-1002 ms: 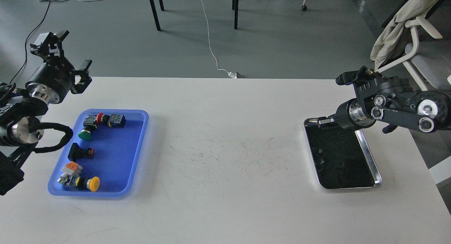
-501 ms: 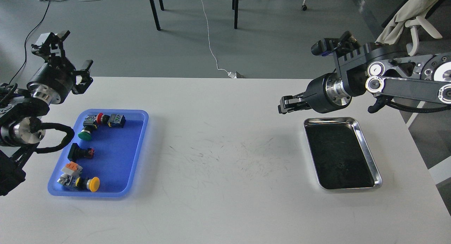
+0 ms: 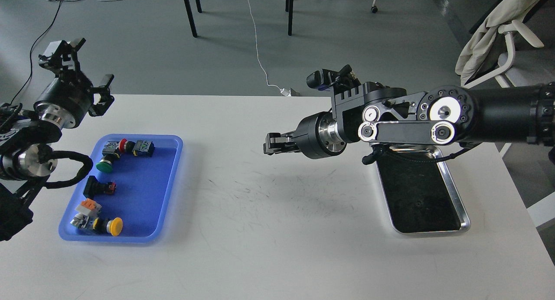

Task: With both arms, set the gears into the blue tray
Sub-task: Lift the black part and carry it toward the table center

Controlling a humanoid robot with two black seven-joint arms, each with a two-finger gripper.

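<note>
The blue tray (image 3: 143, 191) lies on the left of the white table and holds several coloured push-button switches (image 3: 108, 161). No gears show in this view; they are hidden or too small to make out. My left gripper (image 3: 85, 69) hovers open above the table's far left edge, behind the tray. My right gripper (image 3: 269, 143) reaches out over the middle of the table, pointing left toward the blue tray, with its fingers pressed together. Nothing sits between its tips.
A shiny steel tray (image 3: 455, 196) with a dark bottom lies on the right, partly under my right arm (image 3: 403, 126). Beyond the table's far edge are table legs (image 3: 190, 14), a white cable (image 3: 260, 53) and a chair (image 3: 503, 44).
My right arm has lifted off the steel tray's far end and swung left across the table, its gripper staying shut. The left arm has barely moved.
</note>
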